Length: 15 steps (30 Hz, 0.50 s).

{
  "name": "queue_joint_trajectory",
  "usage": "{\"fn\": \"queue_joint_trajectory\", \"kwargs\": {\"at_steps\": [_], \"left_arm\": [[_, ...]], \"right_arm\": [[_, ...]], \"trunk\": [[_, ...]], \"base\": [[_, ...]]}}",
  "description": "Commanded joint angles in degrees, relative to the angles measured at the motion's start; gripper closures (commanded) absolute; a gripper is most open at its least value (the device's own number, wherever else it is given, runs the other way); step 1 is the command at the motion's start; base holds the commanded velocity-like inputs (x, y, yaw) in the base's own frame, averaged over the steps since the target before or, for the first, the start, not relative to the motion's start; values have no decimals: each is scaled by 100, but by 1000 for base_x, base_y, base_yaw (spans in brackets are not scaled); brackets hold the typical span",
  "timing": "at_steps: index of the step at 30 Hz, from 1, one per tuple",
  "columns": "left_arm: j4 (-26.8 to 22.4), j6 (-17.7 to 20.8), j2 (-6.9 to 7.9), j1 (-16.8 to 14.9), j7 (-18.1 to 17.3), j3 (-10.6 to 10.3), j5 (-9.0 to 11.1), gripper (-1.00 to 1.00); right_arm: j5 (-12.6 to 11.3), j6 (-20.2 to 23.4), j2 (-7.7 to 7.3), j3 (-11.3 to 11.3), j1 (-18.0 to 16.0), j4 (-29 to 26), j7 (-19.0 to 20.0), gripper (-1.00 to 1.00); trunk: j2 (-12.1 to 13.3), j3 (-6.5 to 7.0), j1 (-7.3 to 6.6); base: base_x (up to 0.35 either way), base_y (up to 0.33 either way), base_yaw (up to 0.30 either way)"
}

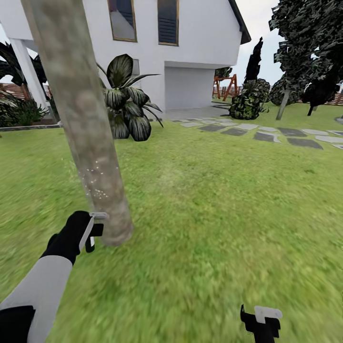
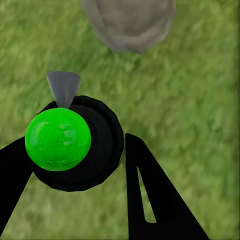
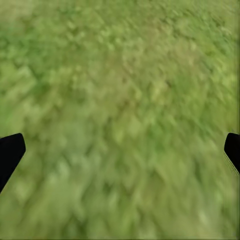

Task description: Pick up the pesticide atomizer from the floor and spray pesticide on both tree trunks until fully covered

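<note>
- Left gripper (image 1: 90,233), at seven o'clock in the head view, clenched around the pesticide atomizer (image 2: 75,142) just beside the tree trunk (image 1: 83,114); white flecks dot the bark.
- Right gripper (image 1: 261,321), at five o'clock, fingers spread wide, carrying nothing.
- Risk — nozzle so near the trunk base may bump it; upper bark could go unsprayed.
- Open lawn (image 1: 214,200) stretches toward two o'clock; paving stones (image 1: 267,133) and the second tree (image 1: 305,43) lie well apart.

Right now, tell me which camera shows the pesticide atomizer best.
The left wrist view: the pesticide atomizer sits close up between the left gripper fingers, its round dark body, green top and grey nozzle plain. The head view shows it only as a small piece at the left gripper beside the tree trunk. The right wrist view shows grass.
</note>
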Motion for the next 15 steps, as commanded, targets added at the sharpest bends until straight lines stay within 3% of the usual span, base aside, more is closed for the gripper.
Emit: {"fn": "queue_joint_trajectory", "kwargs": {"at_steps": [1,8,15], "left_arm": [[0,22,3,-4,-27,8,-51,100],[209,-19,31,-3,-31,11,-52,100],[235,-37,-5,-3,-23,8,-46,100]], "right_arm": [[-4,-6,0,33,-3,3,-28,-100],[-4,-6,0,33,-3,1,-28,-100],[-4,-6,0,33,-3,-1,-28,-100]], "trunk": [[-2,-5,1],[-2,-5,1],[-2,-5,1]], "base": [[220,-199,0],[224,-194,0],[24,-267,17]]}}
